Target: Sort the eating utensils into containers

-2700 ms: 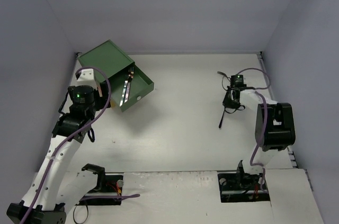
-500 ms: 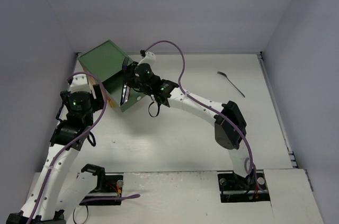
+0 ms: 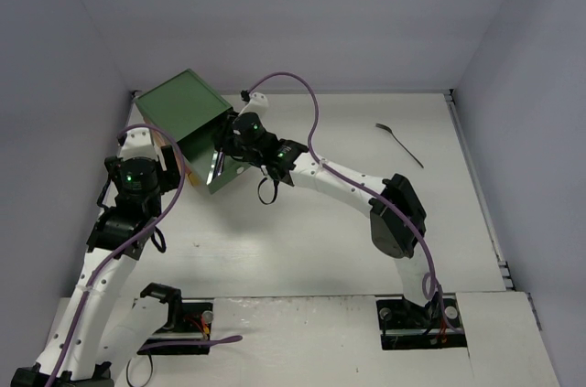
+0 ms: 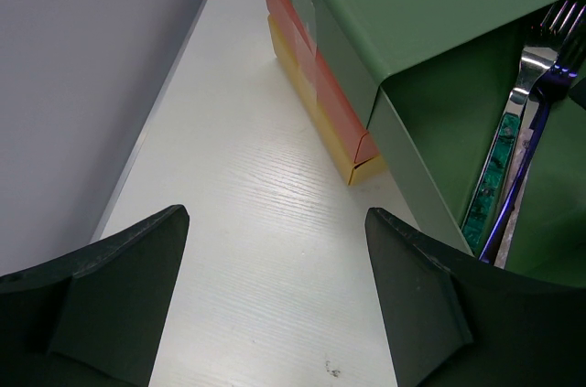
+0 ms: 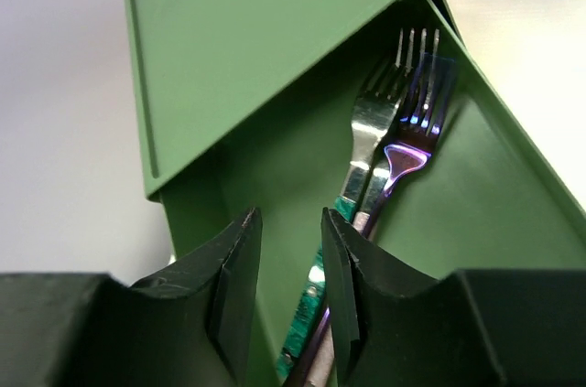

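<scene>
My right gripper (image 5: 286, 222) is over the green drawer (image 5: 494, 186), which stands pulled out of the chest (image 3: 179, 108). The jaws are parted just a little, a narrow gap, and nothing I can see is pinched in it.

Looking down past my own fingers, there are three forks in the drawer, side by side, tines toward the chest. One silver fork (image 5: 374, 112), with its teal handle, lies on the left. The purple fork (image 5: 417, 117) is just beside it on the right, and the heads overlap from this angle. The purple handle runs down under the gap between my fingers, close by the right one. Whether it brushes that finger, I cannot tell.

Over to my left gripper (image 4: 275, 215): it's spread wide, holding nothing, over bare table (image 4: 265, 250) just beside the chest. From here I see the orange-red drawer (image 4: 316, 71) with the yellow drawer (image 4: 307, 94) below it, both pushed in, ends lined up. The green drawer juts out past them, and all three forks lie inside along its length.

From above, my right arm reaches clear across to the chest in the far left corner. One more dark utensil (image 3: 400, 145) lies alone on the table at the far right, well apart from the chest. It's too small to tell whether it's a spoon or a fork.
</scene>
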`<act>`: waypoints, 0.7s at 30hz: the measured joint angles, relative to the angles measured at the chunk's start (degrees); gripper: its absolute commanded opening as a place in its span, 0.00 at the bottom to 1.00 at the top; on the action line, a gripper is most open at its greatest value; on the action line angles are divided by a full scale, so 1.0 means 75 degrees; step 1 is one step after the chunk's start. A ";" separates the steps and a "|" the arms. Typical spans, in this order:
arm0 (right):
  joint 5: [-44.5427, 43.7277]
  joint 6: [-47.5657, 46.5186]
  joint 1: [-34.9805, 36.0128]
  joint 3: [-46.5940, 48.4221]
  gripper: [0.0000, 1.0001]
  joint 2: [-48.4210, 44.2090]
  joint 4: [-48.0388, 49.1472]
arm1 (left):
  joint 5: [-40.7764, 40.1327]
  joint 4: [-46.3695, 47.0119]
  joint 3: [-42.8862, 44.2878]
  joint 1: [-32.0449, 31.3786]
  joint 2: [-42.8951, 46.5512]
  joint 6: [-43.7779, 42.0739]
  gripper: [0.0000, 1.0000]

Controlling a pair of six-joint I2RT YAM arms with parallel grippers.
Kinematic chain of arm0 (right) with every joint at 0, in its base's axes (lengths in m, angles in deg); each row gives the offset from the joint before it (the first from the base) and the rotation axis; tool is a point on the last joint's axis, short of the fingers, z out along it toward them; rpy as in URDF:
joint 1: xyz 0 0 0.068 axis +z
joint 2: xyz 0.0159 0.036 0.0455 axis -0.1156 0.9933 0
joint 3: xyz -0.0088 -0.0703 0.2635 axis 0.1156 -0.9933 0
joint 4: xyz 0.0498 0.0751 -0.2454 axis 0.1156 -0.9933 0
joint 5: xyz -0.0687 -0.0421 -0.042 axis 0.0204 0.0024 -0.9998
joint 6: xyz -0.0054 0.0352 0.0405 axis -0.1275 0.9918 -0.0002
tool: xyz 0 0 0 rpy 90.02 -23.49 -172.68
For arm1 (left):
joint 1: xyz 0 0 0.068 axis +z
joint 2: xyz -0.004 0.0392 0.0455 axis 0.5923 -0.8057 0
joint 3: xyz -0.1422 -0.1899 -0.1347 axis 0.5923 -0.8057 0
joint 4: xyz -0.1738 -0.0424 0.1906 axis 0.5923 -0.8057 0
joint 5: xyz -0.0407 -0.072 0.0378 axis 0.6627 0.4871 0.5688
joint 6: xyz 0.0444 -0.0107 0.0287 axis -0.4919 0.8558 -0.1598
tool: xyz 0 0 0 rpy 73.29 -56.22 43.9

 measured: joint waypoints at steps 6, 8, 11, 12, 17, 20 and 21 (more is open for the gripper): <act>-0.0020 -0.0783 -0.0130 0.0014 0.41 -0.0102 -0.0357 | 0.0000 0.0000 -0.0001 0.0000 0.0000 0.0000 0.75; -0.0017 -0.1096 -0.0269 -0.0051 0.46 -0.0283 -0.0479 | 0.0000 0.0000 -0.0001 0.0000 0.0000 0.0000 0.75; 0.0140 -0.1669 -0.0811 -0.0573 0.56 -0.0953 -0.0645 | 0.0003 0.0000 -0.0001 0.0000 0.0003 0.0000 0.75; 0.0221 -0.1871 -0.1128 -0.0790 0.60 -0.1254 -0.0704 | 0.0003 0.0000 -0.0001 0.0000 0.0003 0.0000 0.75; 0.0556 -0.2635 -0.3188 -0.1627 0.70 -0.2550 -0.1021 | 0.0019 -0.0001 -0.0001 0.0000 0.0003 -0.0001 0.75; 0.0869 -0.2948 -0.4879 -0.2124 0.70 -0.2938 -0.1095 | 0.0062 0.0000 -0.0001 0.0000 0.0010 0.0000 0.75; 0.0938 -0.3023 -0.5406 -0.2248 0.69 -0.2938 -0.1106 | 0.0067 0.0000 -0.0001 0.0000 0.0013 0.0000 0.75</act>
